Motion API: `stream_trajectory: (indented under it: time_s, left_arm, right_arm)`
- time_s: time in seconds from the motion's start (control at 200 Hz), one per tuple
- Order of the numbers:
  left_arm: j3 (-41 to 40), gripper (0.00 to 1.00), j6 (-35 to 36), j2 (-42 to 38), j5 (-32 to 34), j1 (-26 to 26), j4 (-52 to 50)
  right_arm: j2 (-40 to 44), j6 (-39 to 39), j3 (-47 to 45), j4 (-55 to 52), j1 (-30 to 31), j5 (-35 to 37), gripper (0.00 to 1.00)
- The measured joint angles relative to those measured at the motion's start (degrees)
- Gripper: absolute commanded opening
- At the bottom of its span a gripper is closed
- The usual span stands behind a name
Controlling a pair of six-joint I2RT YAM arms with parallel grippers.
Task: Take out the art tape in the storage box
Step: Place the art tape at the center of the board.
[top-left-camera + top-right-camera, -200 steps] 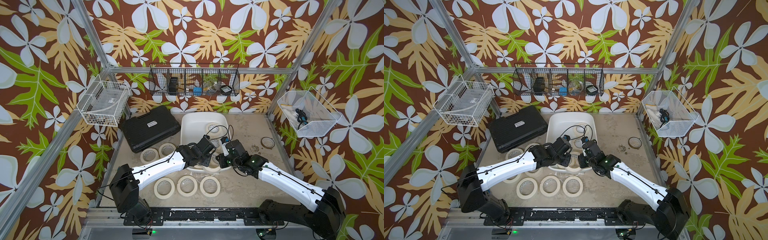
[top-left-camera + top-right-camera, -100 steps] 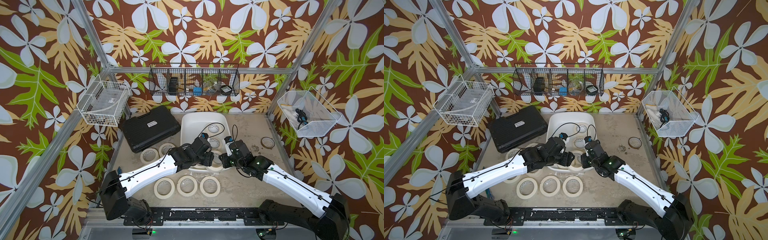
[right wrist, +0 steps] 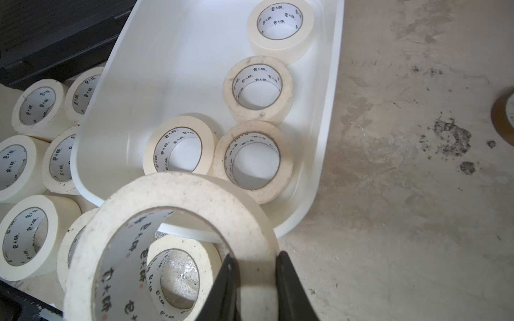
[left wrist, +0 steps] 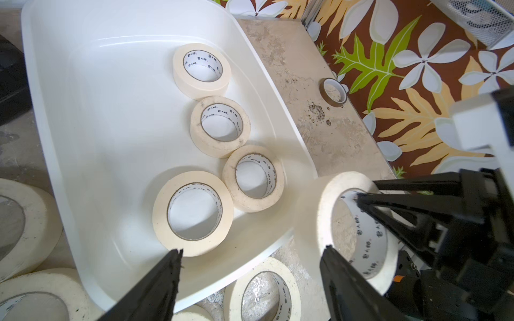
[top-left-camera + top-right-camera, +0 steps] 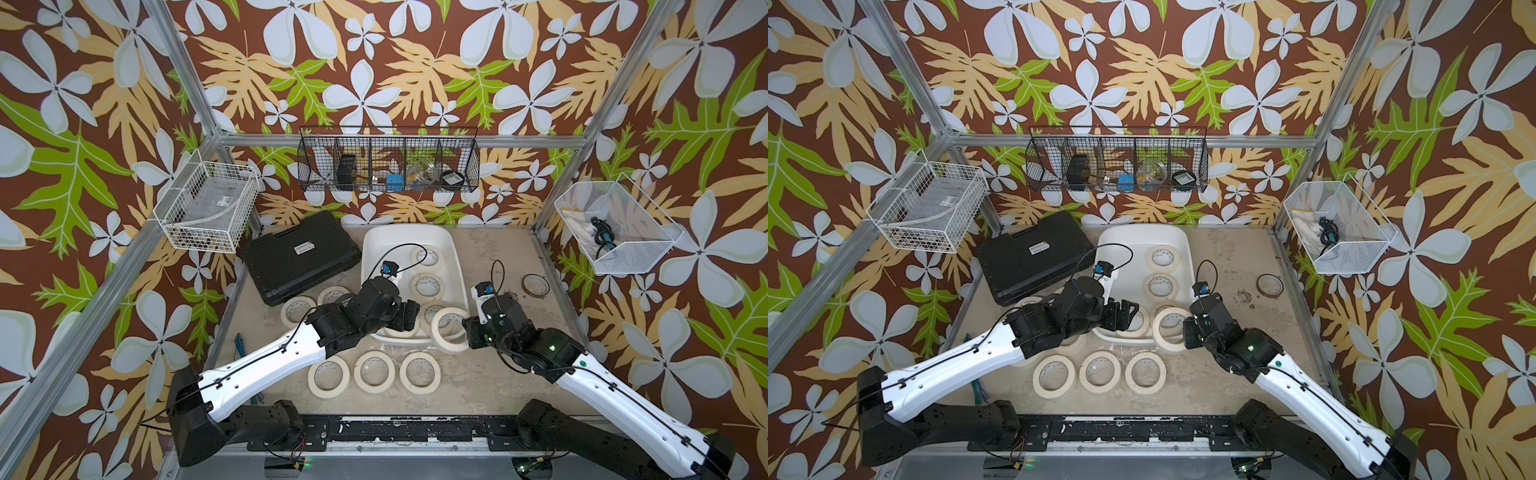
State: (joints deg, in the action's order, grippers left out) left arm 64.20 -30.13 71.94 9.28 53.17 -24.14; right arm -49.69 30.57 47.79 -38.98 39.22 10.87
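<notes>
Underneath everything, the table (image 5: 478, 386) is seen, its stone-like surface stained. The storage box (image 5: 376, 241) is set on it directly ahead of both end effectors, and a black case (image 5: 301, 257) is laid beside the box, off to the outer side of the left end effector (image 4: 251, 248). That end effector is released, jaws spread wide with nothing gripped between them, and is poised over the near rim of the box. The right end effector (image 3: 254, 255) is clenched on one roll of art tape (image 3: 178, 189): the roll's wall is pinched between the two fingers (image 3: 228, 278), one inside the core and one outside. This roll is tilted on edge and is found outside the box, just beside its near corner, between the two end effectors. Whether it is touching the table cannot be told. Four further rolls (image 4: 219, 126) are seen lying flat inside the box, just ahead of the left end effector, the nearest ones touching each other. Three more rolls (image 5: 375, 370) are lined up on the table behind the end effectors, toward the arm bases, and other rolls (image 5: 291, 307) are gathered under the left arm. A thin brown ring (image 5: 535, 286) is seen on the table well beyond the right end effector, apart from the box.
</notes>
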Motion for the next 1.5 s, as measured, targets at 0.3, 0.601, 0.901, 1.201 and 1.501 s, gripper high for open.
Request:
stream_trajectory:
  time_s: [0.3, 0.601, 0.901, 1.201, 1.501]
  left_arm:
    - [-0.9, 0.82, 0.0, 2.6, 0.3, -1.8, 0.2]
    - [-1.7, 0.81, 0.0, 4.1, 0.1, -3.5, 0.3]
    - [-2.0, 0.8, 0.0, 4.9, -0.6, -4.4, 0.5]
    - [-3.0, 0.78, 0.0, 6.4, -1.4, -4.6, 0.8]
    - [-3.1, 0.78, 0.0, 7.6, -1.5, -4.6, 0.8]
  right_arm:
    - [3.9, 19.3, -1.1, -10.9, -0.2, 11.7, 0.0]
    - [6.1, 30.5, -7.3, -16.2, -0.2, 13.0, 0.0]
    - [10.4, 34.6, -14.7, -15.5, -0.2, 11.0, 0.0]
    - [6.7, 30.8, -21.5, -6.9, -0.1, 5.6, 0.0]
    - [3.7, 29.1, -24.3, -0.7, -0.1, 4.4, 0.0]
